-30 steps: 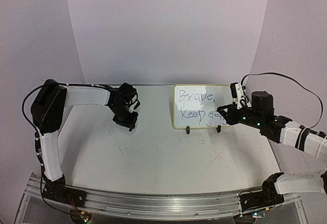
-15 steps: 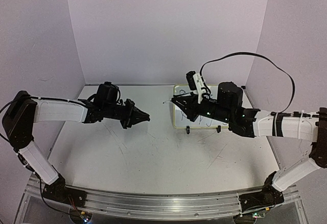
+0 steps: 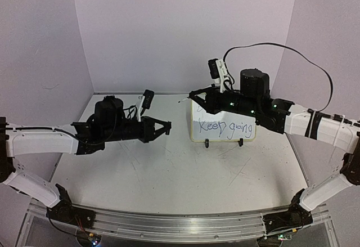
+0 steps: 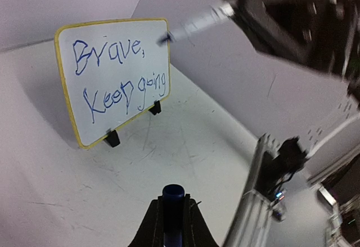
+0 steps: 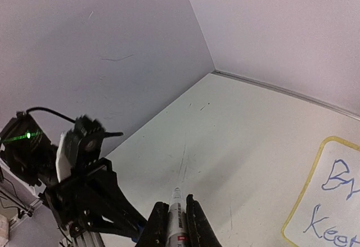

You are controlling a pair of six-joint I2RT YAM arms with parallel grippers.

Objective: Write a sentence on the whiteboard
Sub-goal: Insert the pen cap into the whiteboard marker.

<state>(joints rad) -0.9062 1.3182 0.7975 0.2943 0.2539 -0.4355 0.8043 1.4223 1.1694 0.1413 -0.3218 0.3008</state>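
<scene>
The whiteboard (image 3: 225, 129) stands on two black clip feet at the back right of the table. In the left wrist view the whiteboard (image 4: 115, 78) reads "Brave, Keep going" in blue; the top view has its upper line hidden behind the right arm. My right gripper (image 3: 195, 95) hovers at the board's upper left corner, shut on a grey marker (image 5: 175, 216) whose bare tip points left. My left gripper (image 3: 167, 126) is raised mid-table, shut on a blue marker cap (image 4: 172, 199) whose open end faces right. Cap and marker tip are apart.
The scratched white tabletop (image 3: 169, 174) ends at an aluminium rail (image 3: 180, 225) along the near edge. Lilac walls close the back and both sides. A black cable (image 3: 292, 50) loops above the right arm.
The right gripper has lifted the marker off the board's lower line and swung up and left. The left arm has stretched out low, bringing the cap toward the centre, facing right.
</scene>
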